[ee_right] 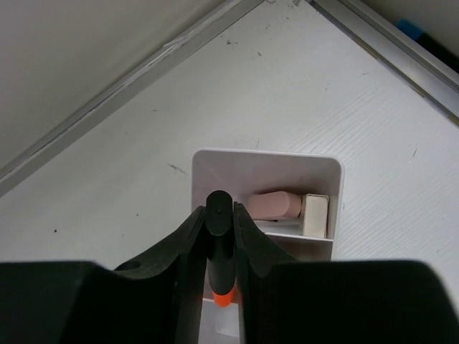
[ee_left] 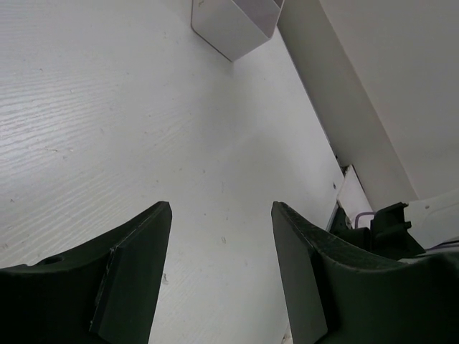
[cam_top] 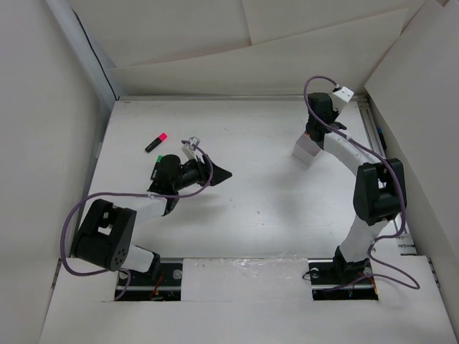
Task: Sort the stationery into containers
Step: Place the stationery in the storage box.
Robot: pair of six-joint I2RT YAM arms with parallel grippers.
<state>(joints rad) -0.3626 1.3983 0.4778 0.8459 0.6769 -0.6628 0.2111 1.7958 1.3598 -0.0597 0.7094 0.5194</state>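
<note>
My right gripper is shut on a black highlighter with an orange cap, cap toward the wrist. It holds the highlighter over the white divided tray. In the top view that gripper hangs over the tray at the back right. My left gripper is open and empty above mid-table, its fingers wide apart. A black highlighter with a pink cap lies on the table at the back left. A green bit shows beside the left arm, mostly hidden.
The tray's far compartment holds a pink block and a small white block. The tray's corner shows far ahead in the left wrist view. White walls close in the table; a metal rail runs along the right edge.
</note>
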